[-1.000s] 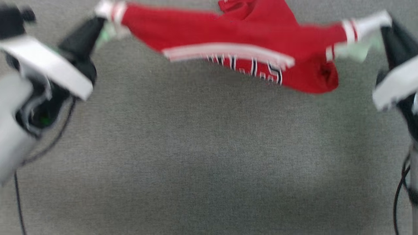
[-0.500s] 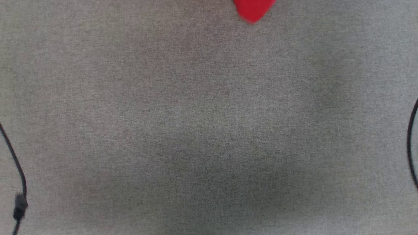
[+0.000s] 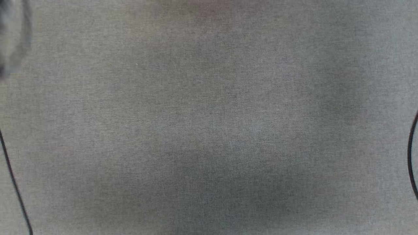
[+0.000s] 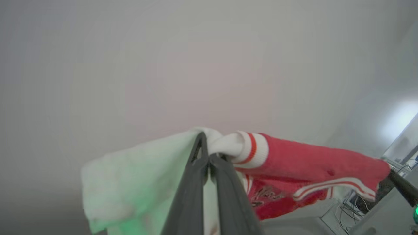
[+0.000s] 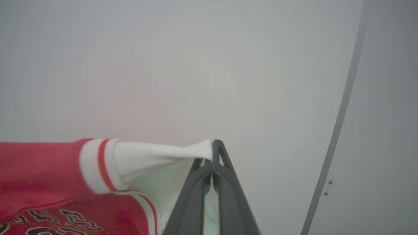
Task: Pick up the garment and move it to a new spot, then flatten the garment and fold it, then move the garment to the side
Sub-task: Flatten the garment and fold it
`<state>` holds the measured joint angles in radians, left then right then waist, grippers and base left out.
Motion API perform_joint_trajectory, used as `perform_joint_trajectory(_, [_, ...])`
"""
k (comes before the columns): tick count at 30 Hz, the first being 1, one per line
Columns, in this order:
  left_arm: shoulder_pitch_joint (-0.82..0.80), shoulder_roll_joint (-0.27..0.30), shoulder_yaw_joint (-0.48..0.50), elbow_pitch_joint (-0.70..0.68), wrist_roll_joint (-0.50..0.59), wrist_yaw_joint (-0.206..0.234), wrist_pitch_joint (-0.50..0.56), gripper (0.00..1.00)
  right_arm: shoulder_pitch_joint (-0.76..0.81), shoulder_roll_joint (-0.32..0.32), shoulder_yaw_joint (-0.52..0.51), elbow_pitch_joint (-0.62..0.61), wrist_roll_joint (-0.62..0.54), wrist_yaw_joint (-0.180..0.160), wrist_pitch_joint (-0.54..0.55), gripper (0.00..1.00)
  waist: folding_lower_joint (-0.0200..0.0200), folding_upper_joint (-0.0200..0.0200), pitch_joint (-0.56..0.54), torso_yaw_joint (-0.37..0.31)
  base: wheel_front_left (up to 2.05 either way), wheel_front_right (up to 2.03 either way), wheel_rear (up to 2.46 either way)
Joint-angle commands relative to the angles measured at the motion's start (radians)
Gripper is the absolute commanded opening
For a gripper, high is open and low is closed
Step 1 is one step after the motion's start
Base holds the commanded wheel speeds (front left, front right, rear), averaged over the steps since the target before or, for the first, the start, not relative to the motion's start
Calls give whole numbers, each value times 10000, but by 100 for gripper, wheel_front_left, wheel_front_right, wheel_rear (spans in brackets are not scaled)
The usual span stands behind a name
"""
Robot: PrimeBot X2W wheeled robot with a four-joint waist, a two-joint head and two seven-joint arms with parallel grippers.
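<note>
In the left wrist view my left gripper (image 4: 205, 145) is shut on a white cuff of the red garment (image 4: 310, 163). The cloth stretches away to the right, showing white stripes and lettering, and its far end meets a dark finger (image 4: 403, 188) at the right edge. The right wrist view has my right gripper (image 5: 215, 148) shut on the other white cuff (image 5: 153, 160), pulled taut. From there the garment (image 5: 39, 163) runs off to the left. It hangs in the air in front of a pale blank background.
The head view looks down on a grey cloth surface (image 3: 209, 117), with a black cable at the left edge (image 3: 13, 182) and another at the right (image 3: 410, 156). A blurred grey shape (image 3: 13, 36) sits at its top left. Equipment and wires (image 4: 352, 205) lie below the garment.
The garment, stretched between both grippers a second ago, rose out of the top of the head view. Half a second ago only a red tip showed at that edge; now none does.
</note>
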<state>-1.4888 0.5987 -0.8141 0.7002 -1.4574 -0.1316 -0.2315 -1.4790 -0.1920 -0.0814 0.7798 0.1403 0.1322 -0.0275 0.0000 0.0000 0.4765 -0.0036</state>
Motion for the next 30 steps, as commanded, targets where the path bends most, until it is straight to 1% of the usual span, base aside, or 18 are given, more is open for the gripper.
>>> perform_joint_trajectory(1, [1137, 207, -245, -546, -266, 23, -5, 0, 942, -343, 291, -273, 476, -29, -63, 0, 0, 0, -144, 72, 0, 0, 0])
perform_joint_trajectory(3, [2257, 381, -413, -1306, -692, 23, 21, 0, 1933, -579, 560, -709, 1046, -27, 94, 0, 0, 0, -289, 153, 0, 0, 0])
perform_joint_trajectory(4, [2257, 381, -413, -1306, -692, 23, 21, 0, 1933, -579, 560, -709, 1046, -27, 94, 0, 0, 0, -289, 153, 0, 0, 0])
perform_joint_trajectory(7, [3979, 852, -666, -2448, -1046, 25, -59, 0, 3708, -1004, 982, -1655, 1808, -27, 679, 0, 0, 0, -534, 191, 0, 0, 0])
perform_joint_trajectory(11, [6097, 1340, -978, -3815, -1158, 25, -217, 0, 6473, -1577, 1187, -3409, 2701, -27, 1861, 0, 0, 0, -925, 296, 0, 0, 0])
perform_joint_trajectory(13, [7075, 1583, -1196, -4338, -992, 25, -269, 0, 7876, -1734, 1216, -4434, 3070, -27, 2556, 0, 0, 0, -1107, 328, 0, 0, 0])
perform_joint_trajectory(16, [8259, 1926, -1477, -4864, -593, 25, -329, 0, 9836, -1990, 852, -5942, 3286, -27, 3540, 0, 0, 0, -1338, 381, 0, 0, 0])
perform_joint_trajectory(17, [8613, 1951, -1523, -5083, -559, 25, -342, 0, 10432, -1978, 754, -6413, 3341, -27, 3875, 0, 0, 0, -1412, 389, 0, 0, 0])
perform_joint_trajectory(18, [9255, 2218, -1593, -5426, -364, 25, -341, 0, 11549, -1929, 492, -7388, 3479, -27, 4663, 0, 0, 0, -1503, 416, 0, 0, 0])
perform_joint_trajectory(21, [10067, 2429, -1303, -5870, 57, 23, -349, 0, 13020, -1870, 163, -8835, 3679, -27, 5829, 0, 0, 0, -1604, 483, 0, 0, 0])
perform_joint_trajectory(24, [10939, 2682, -1008, -6390, 316, 23, -343, 0, 14231, -1640, -240, -10055, 3863, -27, 6809, 0, 0, 0, -1676, 514, 0, 0, 0])
perform_joint_trajectory(26, [11531, 2960, -794, -6668, 486, 25, -346, 0, 14923, -1462, -413, -10764, 3984, -27, 7393, 0, 0, 0, -1703, 519, 0, 0, 0])
perform_joint_trajectory(27, [12186, 3185, -744, -6919, 527, 25, -345, 0, 15584, -1343, -613, -11334, 4027, -27, 7902, 0, 0, 0, -1726, 538, 0, 0, 0])
perform_joint_trajectory(30, [12952, 3580, -784, -7196, 585, 25, -346, 0, 16512, -1080, -842, -12126, 4208, -27, 8551, 0, 0, 0, -1734, 616, 0, 0, 0])
